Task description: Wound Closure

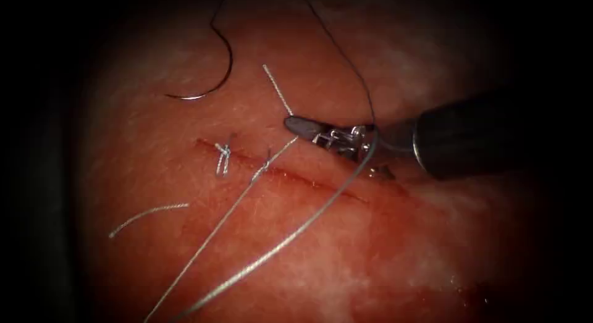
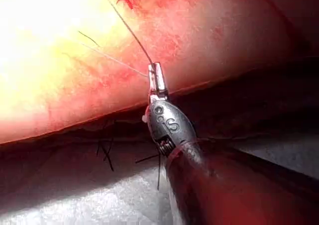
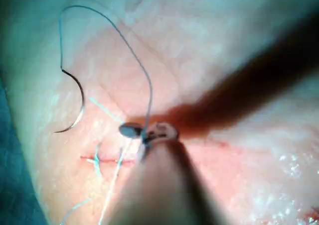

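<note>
Reddish tissue (image 1: pixel 346 255) forms the working surface, crossed by a slanting cut (image 1: pixel 290 173). Nearest the endoscope, two strands of thread (image 1: pixel 259 261) are seen running from the near edge up toward the cut; one passes through a stitch on the cut just below and left of the right tool's tip, the other curves up to the tool's wrist. A cut end of thread (image 1: pixel 148 213) lies loose on the tissue, well to the left of the tool and nearer. A finished knot (image 1: pixel 223 156) sits on the cut, left of the tool.

The right tool (image 1: pixel 296 126) is positioned just above the cut, its jaws closed; whether thread is held between them cannot be determined. A short thread tail (image 1: pixel 277 88) rises from beside its tip.

In the left wrist view, the left tool (image 2: pixel 156 78) is seen with jaws clamped on the thread (image 2: pixel 130 31).

Farthest, up and left of the right tool, the needle (image 1: pixel 213 82) lies free on the tissue, held by neither tool.
</note>
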Controlling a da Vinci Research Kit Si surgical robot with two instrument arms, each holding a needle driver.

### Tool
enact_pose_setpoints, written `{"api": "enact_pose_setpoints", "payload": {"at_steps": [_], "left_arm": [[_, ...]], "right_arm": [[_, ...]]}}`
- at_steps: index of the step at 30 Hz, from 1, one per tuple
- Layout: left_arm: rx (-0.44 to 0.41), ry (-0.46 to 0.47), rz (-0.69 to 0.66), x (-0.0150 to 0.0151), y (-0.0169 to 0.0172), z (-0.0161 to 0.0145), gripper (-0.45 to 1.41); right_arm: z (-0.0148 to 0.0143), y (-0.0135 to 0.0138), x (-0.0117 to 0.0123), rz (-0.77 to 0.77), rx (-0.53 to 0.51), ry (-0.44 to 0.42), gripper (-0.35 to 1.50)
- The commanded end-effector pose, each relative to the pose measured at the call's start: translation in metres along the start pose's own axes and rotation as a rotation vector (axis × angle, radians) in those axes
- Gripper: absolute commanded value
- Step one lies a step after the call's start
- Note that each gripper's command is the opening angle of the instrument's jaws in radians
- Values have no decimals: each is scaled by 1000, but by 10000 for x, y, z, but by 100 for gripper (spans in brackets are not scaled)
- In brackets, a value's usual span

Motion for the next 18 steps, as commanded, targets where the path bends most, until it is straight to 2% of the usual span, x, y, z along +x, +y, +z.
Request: {"api": "enact_pose_setpoints", "payload": {"at_steps": [1, 10, 18], "left_arm": [[2, -1, -8, -11, 16, -3, -45], [13, -21, -16, -30, 16, -7, -45], [14, -31, -20, -38, 17, -9, -45]], "right_arm": [[9, 4, -7, -32, -21, -8, -35], [24, 8, 17, -134, -81, -15, -35], [28, 20, 19, -170, -120, -37, -35]]}}
